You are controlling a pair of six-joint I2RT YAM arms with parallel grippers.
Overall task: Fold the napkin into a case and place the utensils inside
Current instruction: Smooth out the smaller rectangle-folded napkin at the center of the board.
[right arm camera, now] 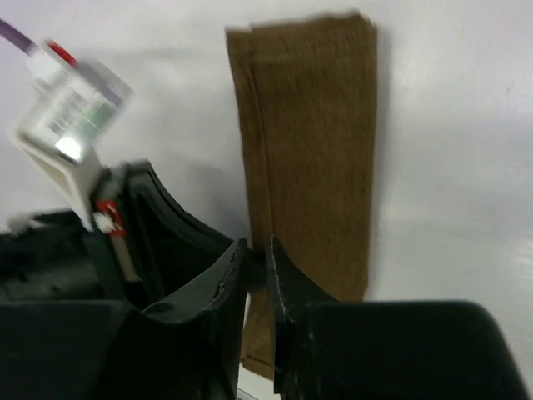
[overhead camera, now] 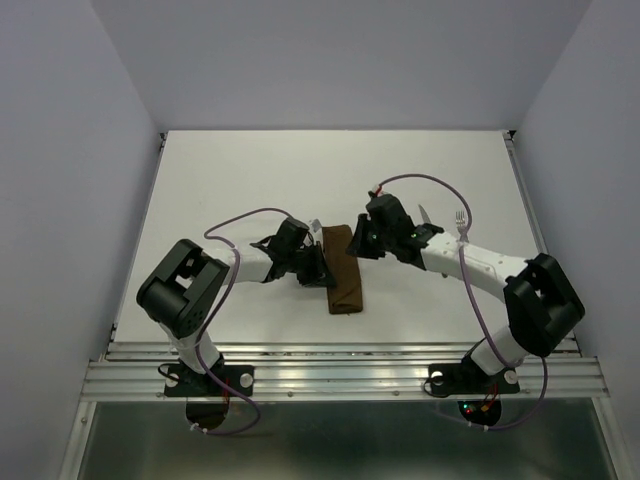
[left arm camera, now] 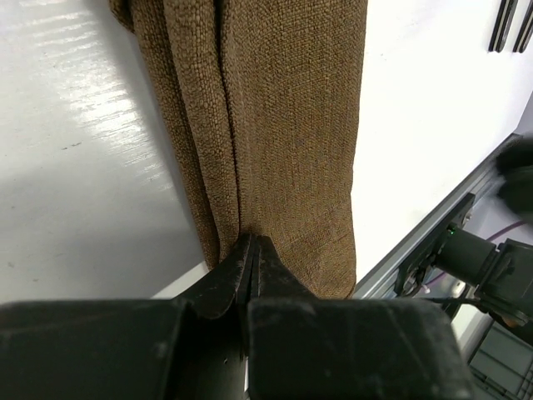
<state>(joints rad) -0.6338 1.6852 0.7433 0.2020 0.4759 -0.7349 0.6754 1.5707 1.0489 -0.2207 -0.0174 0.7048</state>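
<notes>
The dark brown napkin [overhead camera: 343, 270] lies folded into a narrow case [right arm camera: 321, 142] on the white table. My left gripper [overhead camera: 318, 268] is at its left long edge, shut, its tips [left arm camera: 250, 243] pinching a fold of the cloth [left arm camera: 283, 125]. My right gripper [overhead camera: 358, 240] hovers over the case's far end with its jaws a narrow gap apart [right arm camera: 256, 248] and nothing between them. A silver fork [overhead camera: 461, 222] and knife [overhead camera: 425, 213] lie to the right, behind the right arm. Two thin dark handles [left arm camera: 503, 25] show in the left wrist view.
A metal rail [overhead camera: 340, 365] runs along the table's near edge. The left wrist's black body and white label [right arm camera: 71, 117] sit close beside the right gripper. Walls enclose the table on three sides.
</notes>
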